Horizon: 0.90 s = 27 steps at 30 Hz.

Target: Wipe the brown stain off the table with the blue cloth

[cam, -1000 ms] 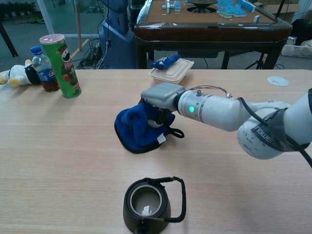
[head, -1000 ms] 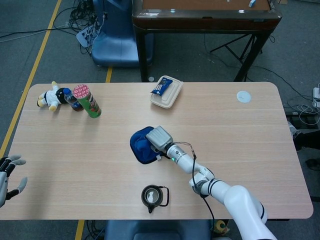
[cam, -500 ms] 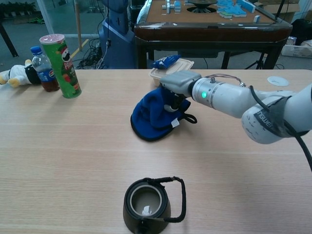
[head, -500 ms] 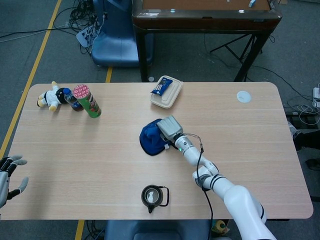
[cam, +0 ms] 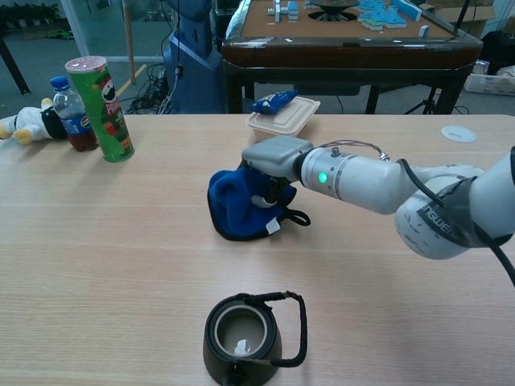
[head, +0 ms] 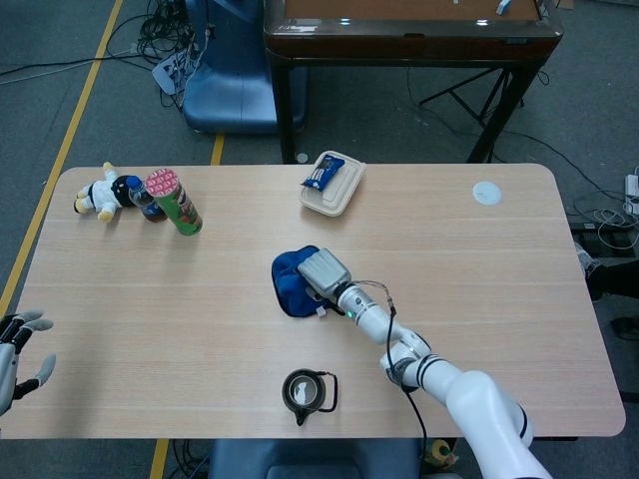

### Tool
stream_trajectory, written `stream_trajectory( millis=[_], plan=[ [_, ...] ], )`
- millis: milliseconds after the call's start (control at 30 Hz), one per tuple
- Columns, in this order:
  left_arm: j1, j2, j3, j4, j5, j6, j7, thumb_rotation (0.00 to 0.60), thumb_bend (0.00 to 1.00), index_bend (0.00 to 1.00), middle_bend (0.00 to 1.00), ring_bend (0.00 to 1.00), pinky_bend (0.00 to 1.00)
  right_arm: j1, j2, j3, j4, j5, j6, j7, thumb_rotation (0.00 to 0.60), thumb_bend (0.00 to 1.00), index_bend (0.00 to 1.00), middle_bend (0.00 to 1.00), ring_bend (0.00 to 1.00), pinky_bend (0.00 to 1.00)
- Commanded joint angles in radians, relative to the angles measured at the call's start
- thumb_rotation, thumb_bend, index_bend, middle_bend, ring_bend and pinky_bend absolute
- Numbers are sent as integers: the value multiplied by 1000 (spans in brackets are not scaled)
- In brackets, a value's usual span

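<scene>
Pressing down on the blue cloth (cam: 237,211), the right robot hand (cam: 272,161) grips the bunched fabric near the middle of the worktop (head: 479,279), its fingers buried in the folds. No brown stain shows in either view; it is presumably hidden beneath the cloth, so this looks like the wiping step itself, mid-stroke. The next move calls for steady downward pressure and a sweep across the covered patch, staying well short of the black kettle (cam: 245,330) nearer the robot and the lidded food box (cam: 283,117) beyond. The left robot hand (head: 18,349) hangs at the worktop's edge, holding nothing, fingers spread apart.
</scene>
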Motion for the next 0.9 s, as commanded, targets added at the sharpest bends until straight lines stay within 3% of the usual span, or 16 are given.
stream_trajectory(
  millis=[33, 333, 900],
  plan=[
    [0, -1, 0, 1, 2, 1, 0, 600, 293, 341, 235, 188, 167, -12, 31, -28, -77, -39, 41, 24, 600, 697, 666, 633, 599, 775],
    [-1, -2, 1, 1, 6, 0, 0, 600, 293, 341, 235, 188, 167, -34, 78, -50, -151, -54, 56, 6, 600, 697, 666, 633, 599, 775],
    [-2, -4, 0, 5, 6, -3, 0, 600, 293, 341, 235, 189, 167, -26, 40, 36, 73, 62, -17, -80, 600, 697, 666, 633, 599, 775]
  ],
)
